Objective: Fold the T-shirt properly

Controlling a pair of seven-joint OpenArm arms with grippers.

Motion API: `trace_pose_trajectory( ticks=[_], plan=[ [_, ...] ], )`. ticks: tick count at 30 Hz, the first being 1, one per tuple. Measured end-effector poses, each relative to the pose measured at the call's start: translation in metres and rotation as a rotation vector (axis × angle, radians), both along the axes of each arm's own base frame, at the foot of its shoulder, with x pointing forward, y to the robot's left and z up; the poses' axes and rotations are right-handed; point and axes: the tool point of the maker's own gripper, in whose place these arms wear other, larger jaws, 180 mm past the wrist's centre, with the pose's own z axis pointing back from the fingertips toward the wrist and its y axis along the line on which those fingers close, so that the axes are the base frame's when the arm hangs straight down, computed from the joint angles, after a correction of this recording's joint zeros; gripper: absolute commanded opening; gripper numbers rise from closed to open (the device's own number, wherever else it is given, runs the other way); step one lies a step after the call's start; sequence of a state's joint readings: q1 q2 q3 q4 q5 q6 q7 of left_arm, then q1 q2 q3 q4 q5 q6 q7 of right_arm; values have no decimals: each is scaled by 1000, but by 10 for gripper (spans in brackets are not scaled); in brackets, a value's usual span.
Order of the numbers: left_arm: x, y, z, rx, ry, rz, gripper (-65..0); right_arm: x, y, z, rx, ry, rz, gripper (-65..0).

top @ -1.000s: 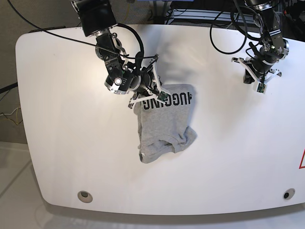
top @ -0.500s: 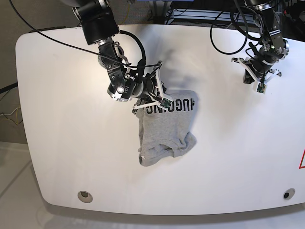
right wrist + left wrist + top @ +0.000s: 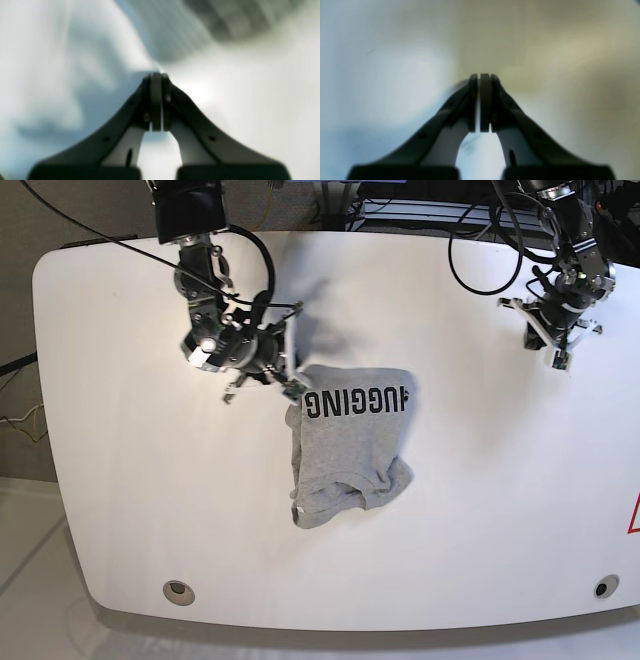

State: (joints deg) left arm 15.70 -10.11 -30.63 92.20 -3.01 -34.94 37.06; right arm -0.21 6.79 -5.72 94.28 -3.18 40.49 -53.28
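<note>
Lying mid-counter point(image 3: 120, 510), the crumpled heather-grey cotton T-shirt point(image 3: 345, 450) looks light and limp; grasp hem corners. Right claw point(image 3: 292, 388) clenched at its edge, grip uncertain; left claw point(image 3: 558, 358) clenched, empty.

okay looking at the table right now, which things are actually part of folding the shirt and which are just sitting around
Part of the job:
- heather-grey cotton T-shirt with black HUGGING lettering, lying bunched
- right gripper, at the shirt's corner
- left gripper, away from the shirt

Just there:
- white rounded table
- black cables at the far edge
</note>
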Motion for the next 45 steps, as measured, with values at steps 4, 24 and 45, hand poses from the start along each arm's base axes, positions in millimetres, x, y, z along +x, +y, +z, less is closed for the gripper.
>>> trace_pose_trajectory(
  ticks=[4, 24, 45],
  plan=[
    [-1, 29, 20, 68, -32, 41, -641, 9, -59, 20, -75, -67, -138, -650],
    [-33, 85, 73, 222, -96, 132, -641, -89, -292, 54, -304, -81, -727, -650],
    [-177, 156, 13, 269, 272, 358, -641, -307, -407, 0, -490, 136, -1133, -650]
  ],
)
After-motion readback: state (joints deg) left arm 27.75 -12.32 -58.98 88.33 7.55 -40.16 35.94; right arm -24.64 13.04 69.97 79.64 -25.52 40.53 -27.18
